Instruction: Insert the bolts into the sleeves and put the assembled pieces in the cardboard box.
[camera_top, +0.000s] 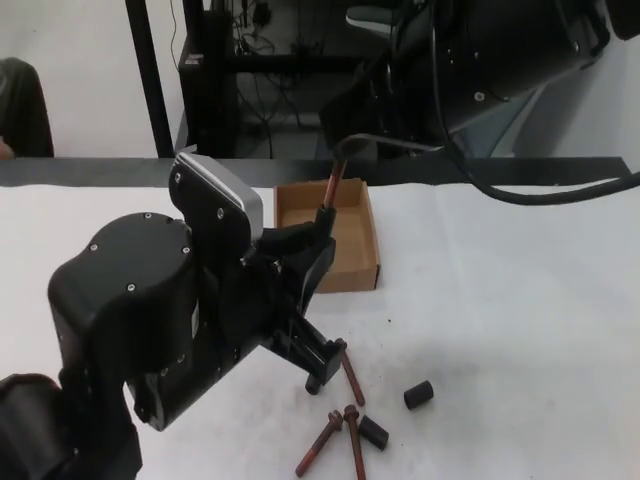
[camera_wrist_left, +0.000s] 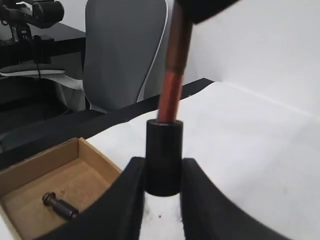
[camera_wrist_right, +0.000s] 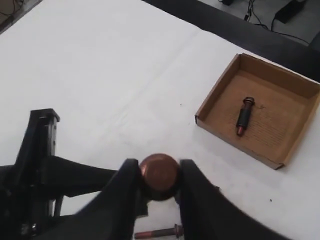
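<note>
Left gripper (camera_wrist_left: 163, 172) is pinching a black sleeve (camera_wrist_left: 163, 150) upright between its fingers, arm reaching out low over the table. Right gripper (camera_wrist_right: 159, 175) is hanging straight above, clamping the head of a copper bolt (camera_wrist_left: 172, 85), whose tip is sitting in the sleeve's top opening. Cardboard box (camera_wrist_right: 220, 97) nearby is holding one assembled piece (camera_wrist_right: 244, 116). Loose bolts (camera_top: 350, 372) and loose sleeves (camera_top: 418, 395) are lying on the white table (camera_wrist_right: 100, 75), with a grey chair (camera_wrist_left: 122, 55) behind.

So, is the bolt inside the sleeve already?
Barely: the bolt meets the top of the sleeve; nearly all its shaft shows above.
</note>
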